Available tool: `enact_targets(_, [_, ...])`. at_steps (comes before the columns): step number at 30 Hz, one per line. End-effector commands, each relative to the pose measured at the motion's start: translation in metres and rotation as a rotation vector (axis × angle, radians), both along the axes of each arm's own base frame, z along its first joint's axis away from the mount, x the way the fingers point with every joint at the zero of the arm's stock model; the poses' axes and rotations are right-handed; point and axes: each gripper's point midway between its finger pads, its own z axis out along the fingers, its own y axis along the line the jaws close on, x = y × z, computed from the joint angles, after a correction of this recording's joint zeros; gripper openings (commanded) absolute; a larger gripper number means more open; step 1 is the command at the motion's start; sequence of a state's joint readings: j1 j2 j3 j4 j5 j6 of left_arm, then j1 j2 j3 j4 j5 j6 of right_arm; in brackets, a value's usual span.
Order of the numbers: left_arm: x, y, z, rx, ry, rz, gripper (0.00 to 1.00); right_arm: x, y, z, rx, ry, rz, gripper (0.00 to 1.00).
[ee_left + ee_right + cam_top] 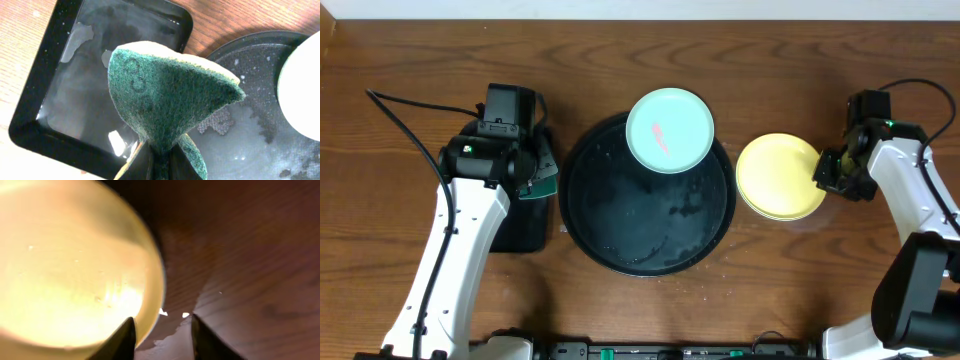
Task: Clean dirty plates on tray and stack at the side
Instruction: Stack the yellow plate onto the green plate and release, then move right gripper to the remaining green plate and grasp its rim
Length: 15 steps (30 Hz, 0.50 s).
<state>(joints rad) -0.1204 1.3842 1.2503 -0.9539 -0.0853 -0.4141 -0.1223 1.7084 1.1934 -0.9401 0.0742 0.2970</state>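
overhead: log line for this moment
left pincer: shut on green sponge | pale mint round plate: smeared, on large round black tray | right pincer: open by pale yellow round plate

even light (right wrist view blurry)

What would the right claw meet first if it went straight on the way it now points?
Probably the wooden table, right beside the yellow plate. The open right claw has one finger at the plate's rim, so that may touch first; depth is unclear.

Dark brown wood-grain table (380, 250), pale strip (620, 8) beyond its far edge
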Motion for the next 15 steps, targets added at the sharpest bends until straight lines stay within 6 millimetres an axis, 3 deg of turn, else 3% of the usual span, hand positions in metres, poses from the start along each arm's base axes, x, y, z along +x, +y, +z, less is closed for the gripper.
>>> enact_targets(1, [0.004, 0.004, 0.004, 0.017, -0.015, 0.002, 0.08, 0.018, 0.026, 0.012, 0.147, -0.070, 0.118, 0.40])
enact_targets(5, [0.005, 0.004, 0.005, 0.016, -0.020, 0.003, 0.08, 0.052, 0.060, 0.048, 0.269, -0.198, 0.213, 0.41])
enact_targets(10, [0.005, 0.004, 0.005, 0.012, -0.022, 0.013, 0.08, 0.099, 0.109, 0.092, 0.300, -0.306, 0.364, 0.46])
enact_targets(12, [0.006, 0.003, 0.005, 0.008, -0.026, 0.020, 0.08, 0.118, 0.132, 0.098, 0.312, -0.326, 0.449, 0.47])
enact_targets(15, [0.006, 0.003, 0.006, 0.007, -0.029, 0.020, 0.08, 0.141, 0.161, 0.091, 0.306, -0.325, 0.568, 0.51])
